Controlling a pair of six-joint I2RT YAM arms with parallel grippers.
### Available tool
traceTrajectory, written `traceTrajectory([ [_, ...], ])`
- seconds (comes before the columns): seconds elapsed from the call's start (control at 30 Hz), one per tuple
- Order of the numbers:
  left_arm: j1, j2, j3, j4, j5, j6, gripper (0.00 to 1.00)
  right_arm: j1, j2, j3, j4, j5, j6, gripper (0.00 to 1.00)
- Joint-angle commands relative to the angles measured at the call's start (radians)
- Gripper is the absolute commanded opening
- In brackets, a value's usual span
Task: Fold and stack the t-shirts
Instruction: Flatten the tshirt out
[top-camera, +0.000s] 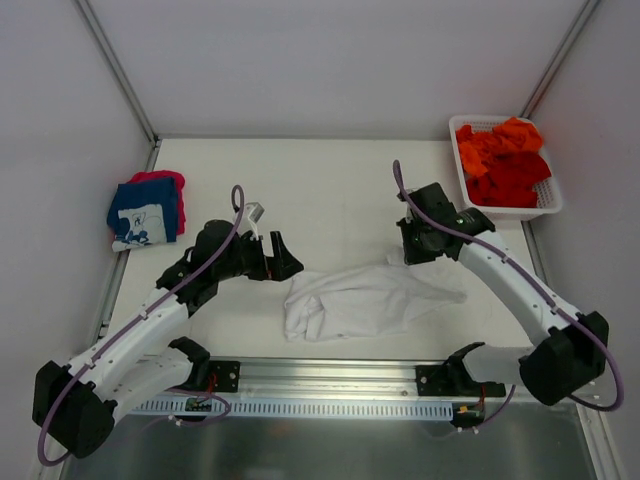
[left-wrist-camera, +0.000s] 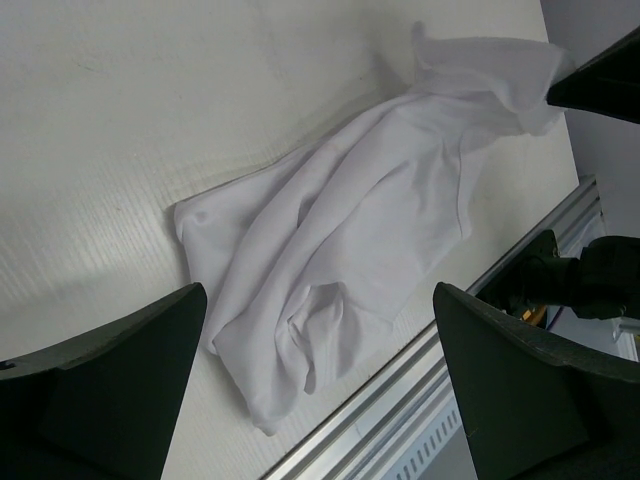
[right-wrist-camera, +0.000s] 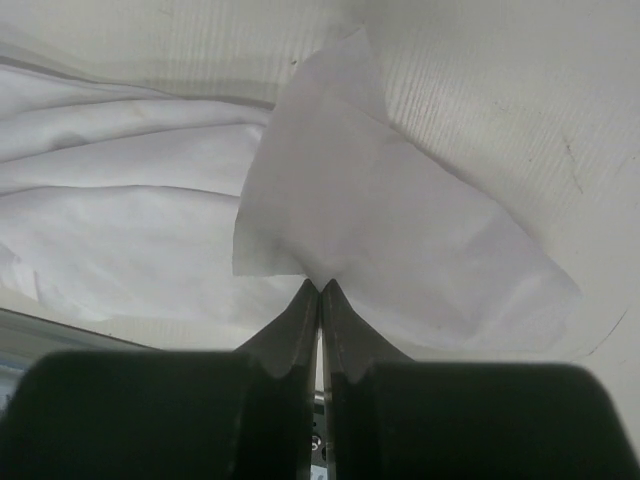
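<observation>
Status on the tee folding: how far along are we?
Done: navy tee and pink-red tee lie folded, stacked at the table's left. In hand: right hand shut on an edge of the crumpled white tee; left hand open beside it. To do: orange tees and red tees in the basket.

Lab booth: white panel walls (top-camera: 330, 60), aluminium rail (top-camera: 330, 378)
</observation>
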Motion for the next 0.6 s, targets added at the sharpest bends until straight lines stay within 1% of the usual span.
traceTrajectory([
  [0.0,-0.011,-0.024,0.031,-0.056,-0.003,-0.016,0.99,0.021,-0.075,-0.029,-0.069,-0.028,0.051,0.04],
  [0.17,-0.009,-0.036,0.039,-0.086,0.008,-0.039,0.99,0.045,-0.193,-0.064,-0.096,-0.028,0.09,0.04],
  [0.37,-0.011,-0.048,0.048,-0.114,-0.07,-0.043,0.99,0.064,-0.342,-0.109,-0.075,-0.041,0.122,0.03],
  [0.43,-0.011,-0.041,0.039,-0.128,-0.073,-0.048,0.99,0.064,-0.355,-0.097,-0.073,-0.028,0.113,0.03],
  [0.47,-0.011,-0.042,0.036,-0.132,-0.063,-0.048,0.99,0.064,-0.353,-0.081,-0.079,0.002,0.107,0.03],
  [0.57,-0.011,-0.068,0.028,-0.139,-0.098,-0.043,0.99,0.064,-0.313,0.012,-0.108,0.085,0.068,0.03],
])
